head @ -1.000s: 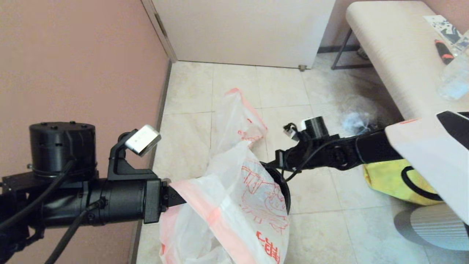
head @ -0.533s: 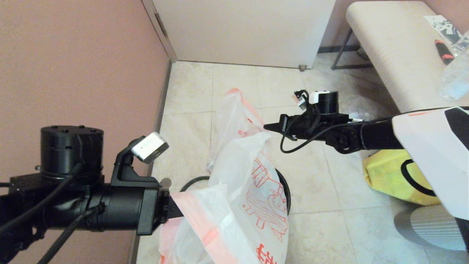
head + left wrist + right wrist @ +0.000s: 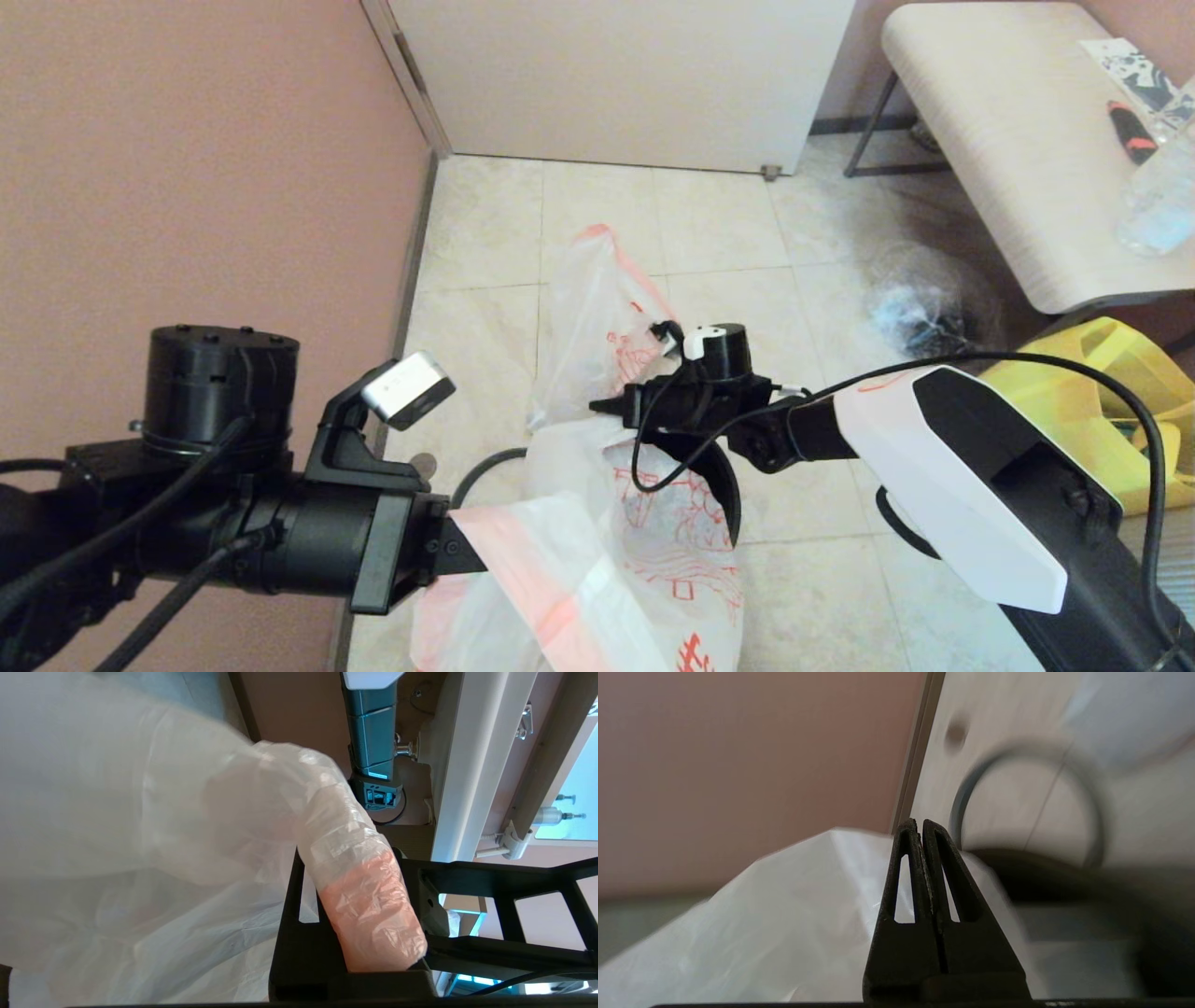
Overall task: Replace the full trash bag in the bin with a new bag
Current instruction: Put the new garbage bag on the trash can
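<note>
Nearest to me, my left gripper (image 3: 467,555) is pinched shut on the pink-orange handle of the new bag (image 3: 644,551), the thin translucent white plastic shopping bag with the large red line drawing on its side. My left wrist view shows the handle bunched between my fingers (image 3: 299,905), with the rest of the film billowing out loose. The bag hangs from that one hold and drapes over the near side of the bin (image 3: 724,485), the small round black plastic bucket, of which I see only a curve of the wall past the plastic. Its thin grey ring rim (image 3: 485,467) is off the bucket and lies on the pale tiled floor (image 3: 822,579) just beside it, towards the pink wall.

A little further out, my right gripper (image 3: 602,408) sits above the top edge of the new bag, fingers pressed together with nothing between them, as my right wrist view shows.

Beyond that, another limp, empty-looking bag (image 3: 607,317), translucent white plastic with a pink-orange rim and small red print, lies on the tiles behind the bin.

So I judge the first half done: the old bag is out and the ring is off. Left to do: spread the new bag's mouth, seat it down inside the bucket, fold its edge over the lip and press the ring back on.
</note>
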